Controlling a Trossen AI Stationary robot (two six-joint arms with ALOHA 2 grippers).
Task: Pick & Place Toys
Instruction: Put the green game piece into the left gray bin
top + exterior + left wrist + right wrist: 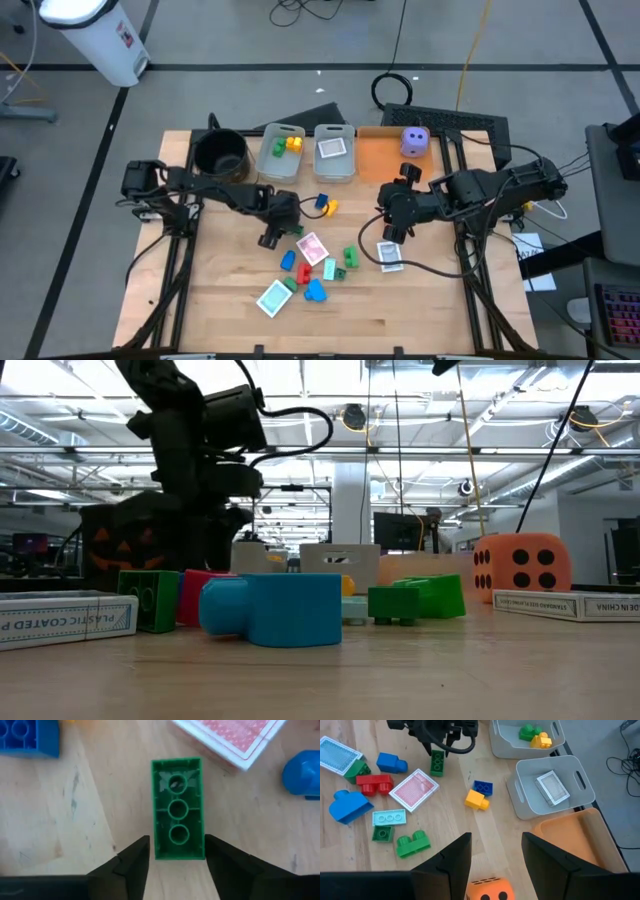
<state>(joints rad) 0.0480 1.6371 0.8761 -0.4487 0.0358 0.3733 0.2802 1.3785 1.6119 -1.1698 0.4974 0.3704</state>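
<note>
A green block [177,805] lies flat on the table with its hollow underside up. My left gripper [177,855] points down over its near end, one finger beside each long side. The right wrist view shows the same gripper [437,747] above that block [437,764]. My right gripper [495,850] hangs open high over the table's right half, with nothing between its fingers. An orange die [490,892] rests on the table below it. A red-backed card [414,790], a red block [375,784] and blue blocks [350,805] lie around. My left gripper's fingers [135,862] stand against the two long sides of the green block at its near end [179,851]. They come from above and lie across the block. I cannot tell whether they touch it. The block lies flat on the table.
At the far edge stand a black pot [220,155], a clear bin [282,150] with green and yellow blocks, a bin [334,155] with a card, and an orange tray [380,150] bearing a purple die [415,140]. A blue [483,787] and a yellow block [476,800] lie mid-table.
</note>
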